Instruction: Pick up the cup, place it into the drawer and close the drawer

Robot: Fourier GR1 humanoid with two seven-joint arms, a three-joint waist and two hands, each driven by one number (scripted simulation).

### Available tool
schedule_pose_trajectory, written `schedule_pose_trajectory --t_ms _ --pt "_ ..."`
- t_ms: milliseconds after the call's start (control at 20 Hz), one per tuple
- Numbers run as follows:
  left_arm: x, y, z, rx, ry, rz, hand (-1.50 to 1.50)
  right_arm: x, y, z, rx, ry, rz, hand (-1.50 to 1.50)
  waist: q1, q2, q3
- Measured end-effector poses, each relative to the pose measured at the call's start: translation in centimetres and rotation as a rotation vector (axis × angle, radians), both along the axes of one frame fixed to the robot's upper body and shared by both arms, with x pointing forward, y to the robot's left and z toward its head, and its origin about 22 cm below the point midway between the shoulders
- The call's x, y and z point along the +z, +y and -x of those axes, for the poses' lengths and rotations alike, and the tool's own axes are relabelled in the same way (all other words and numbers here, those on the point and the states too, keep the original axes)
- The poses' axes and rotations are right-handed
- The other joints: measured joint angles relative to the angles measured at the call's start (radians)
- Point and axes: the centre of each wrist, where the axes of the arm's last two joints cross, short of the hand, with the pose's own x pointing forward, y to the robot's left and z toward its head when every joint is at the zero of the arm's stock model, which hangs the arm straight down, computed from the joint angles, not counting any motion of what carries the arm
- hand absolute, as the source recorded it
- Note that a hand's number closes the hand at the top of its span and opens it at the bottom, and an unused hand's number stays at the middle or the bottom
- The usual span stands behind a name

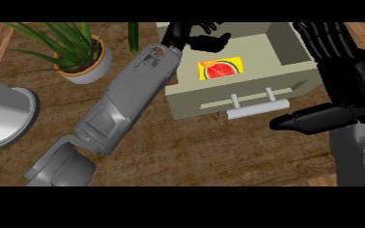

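Left black hand [202, 37] is up at about 12 o'clock, over the beige box-shaped drawer unit [239, 84], fingers curled in with the thumb poking toward 3 o'clock. Can't tell if anything's inside that curl, and I honestly can't see the cup anywhere, so no word on which way it points. Right black hand [329, 58] comes in at 3 o'clock, fingers straight and close together running toward 12, thumb sticking out toward 9 just off the unit's front corner.

Around it: potted green spiky plant in a white pot [84, 63] at 10 o'clock, well apart from the drawer unit, and a round grey metal thing [14, 116] cut off at the 9 o'clock edge. Grey left forearm lies diagonally across the wooden countertop [206, 149] between plant and unit.

Unit's top is open, with a watermelon sticker [221, 69] on the inside and a pale bar handle [257, 107] facing 6 o'clock. Bare wood stretches from 6 to 7 o'clock
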Motion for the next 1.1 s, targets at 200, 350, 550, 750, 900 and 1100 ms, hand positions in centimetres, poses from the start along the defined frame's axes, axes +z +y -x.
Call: schedule_pose_trajectory --t_ms 200,350,550,750,900,1100 --pt "-0.6 0.2 0.2 -0.003 -0.004 0.075 -1.50 0.1 1.3 -0.3 0.117 0.008 -0.013 1.50 -0.016 0.006 -0.001" --pt "-0.6 0.2 0.4 -0.023 -0.020 0.166 -1.50 0.2 2.9 -0.4 0.245 0.012 -0.006 1.50 -0.024 0.008 -0.001" --pt "0.2 -0.1 0.5 -0.038 -0.070 0.287 -1.50 -0.1 4.0 -0.4 0.417 0.054 0.047 1.50 -0.016 0.004 -0.002" --pt "0.2 0.1 0.4 -0.005 -0.111 0.364 -1.50 -0.4 4.0 0.1 0.508 0.124 0.244 1.50 0.011 -0.006 -0.003" --pt "0.6 0.0 0.3 0.024 -0.126 0.390 -1.50 -1.1 3.7 0.5 0.512 0.177 0.391 -1.50 0.037 -0.013 -0.002" --pt "0.5 0.0 0.3 0.051 -0.121 0.414 -1.50 -1.5 3.5 1.1 0.421 0.185 0.579 -1.50 0.081 -0.024 -0.002"
